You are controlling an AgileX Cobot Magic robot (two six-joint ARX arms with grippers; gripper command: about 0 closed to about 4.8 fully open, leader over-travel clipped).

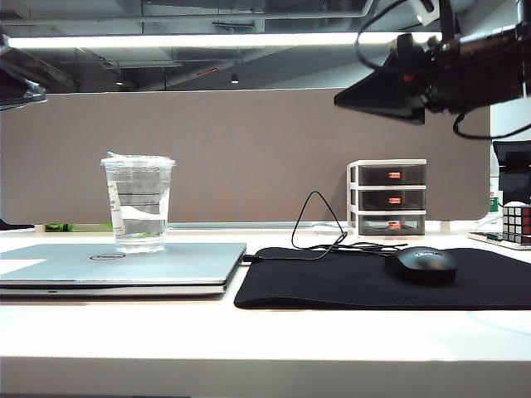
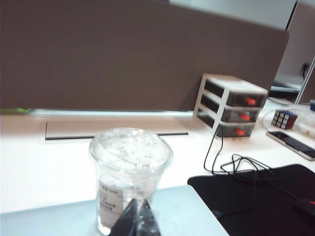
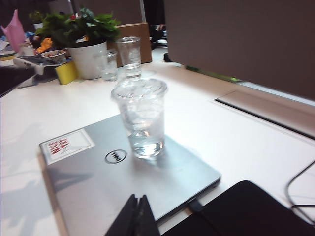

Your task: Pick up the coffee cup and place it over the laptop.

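The left gripper (image 2: 136, 220) shows in its wrist view as two dark fingertips pressed together — closed, with nothing between them. The right gripper (image 3: 135, 216) looks the same in its own view — tips meeting, empty; in the exterior view its arm (image 1: 440, 70) hangs high at the upper right.

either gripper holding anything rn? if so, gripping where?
Nothing held. Left gripper and right gripper are both shut on air, clear of the coffee cup, which stands free on the laptop.

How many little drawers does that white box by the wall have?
3. The white drawer box stands at the partition behind the black mouse pad. Its drawers are stacked: top, middle, bottom, each with a red handle.
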